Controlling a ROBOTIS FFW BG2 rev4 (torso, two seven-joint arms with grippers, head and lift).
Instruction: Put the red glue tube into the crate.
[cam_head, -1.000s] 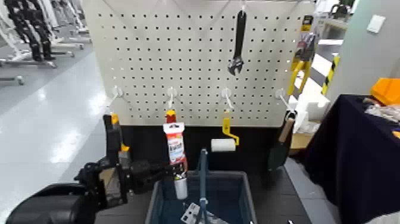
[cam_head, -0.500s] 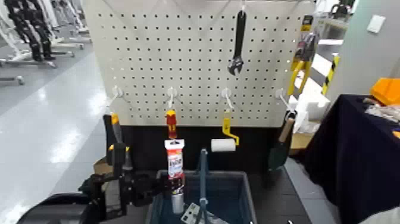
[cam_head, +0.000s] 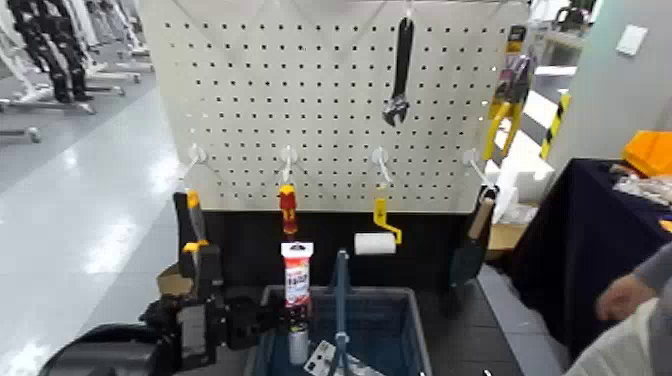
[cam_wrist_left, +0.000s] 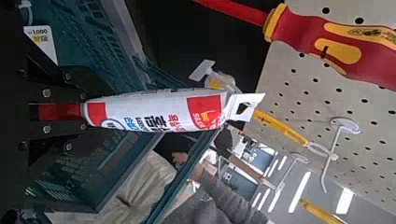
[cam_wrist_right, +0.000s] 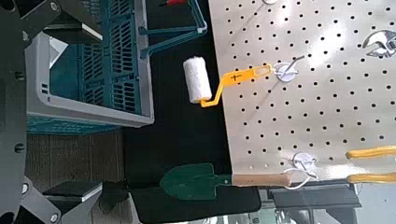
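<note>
Gripping the soft, glossy tube (cam_head: 297, 282), the left end effector (cam_head: 290, 317) hangs apparently over the slatted plastic crate (cam_head: 372, 303).

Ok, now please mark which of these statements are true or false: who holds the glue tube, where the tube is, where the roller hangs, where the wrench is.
1. The left gripper holds the red glue tube. True.
2. The tube lies flat on the crate's floor. False: it is held upright, cap end down, at the crate.
3. The roller hangs between the screwdriver and the trowel. True.
4. The wrench is in the crate. False: the wrench hangs high on the pegboard.
</note>
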